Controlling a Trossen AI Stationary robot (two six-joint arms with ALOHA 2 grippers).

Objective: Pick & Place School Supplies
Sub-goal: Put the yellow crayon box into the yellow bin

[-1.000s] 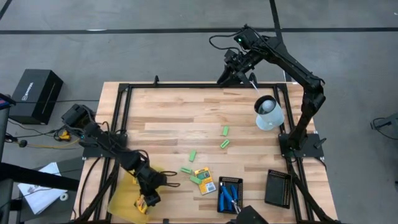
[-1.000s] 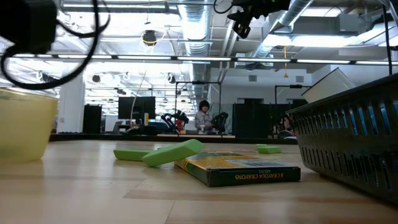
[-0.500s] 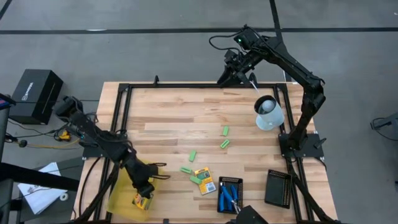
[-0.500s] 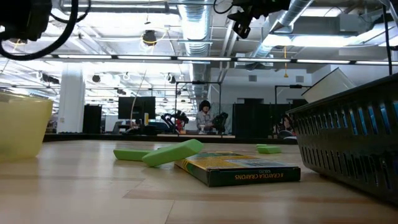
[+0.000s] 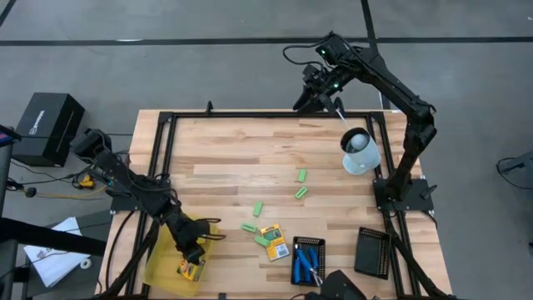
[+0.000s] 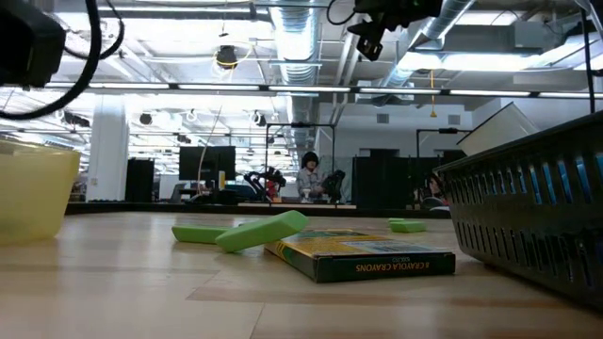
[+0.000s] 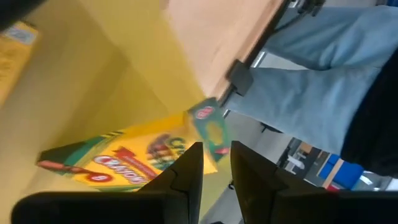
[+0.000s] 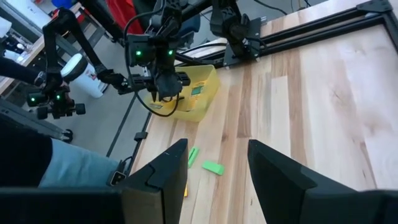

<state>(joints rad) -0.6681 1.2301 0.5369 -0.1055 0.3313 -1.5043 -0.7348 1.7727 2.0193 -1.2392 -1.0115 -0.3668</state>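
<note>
My left gripper (image 5: 193, 252) hovers over the translucent yellow tray (image 5: 165, 260) at the table's near left corner, fingers closed on a crayon pack. The yellow-orange pack (image 7: 134, 158) is held tilted; another pack's edge (image 7: 13, 53) shows beside it. One more pack (image 5: 274, 242) lies on the wood among green blocks (image 5: 258, 208). Blue-handled scissors (image 5: 307, 261) lie in a black ribbed tray. My right gripper (image 5: 321, 98) is open and empty (image 8: 217, 162), high over the table's far edge.
A second black ribbed tray (image 5: 372, 251) stands at the near right. A pale round cup (image 5: 360, 151) stands at the right edge. More green blocks (image 5: 301, 184) lie mid-table. A person's legs in jeans (image 7: 323, 74) stand by the near left corner.
My left gripper has risen with the crayon pack over the yellow tray and drawn back a little toward the table's left edge. The pack stays held in the gripper.
</note>
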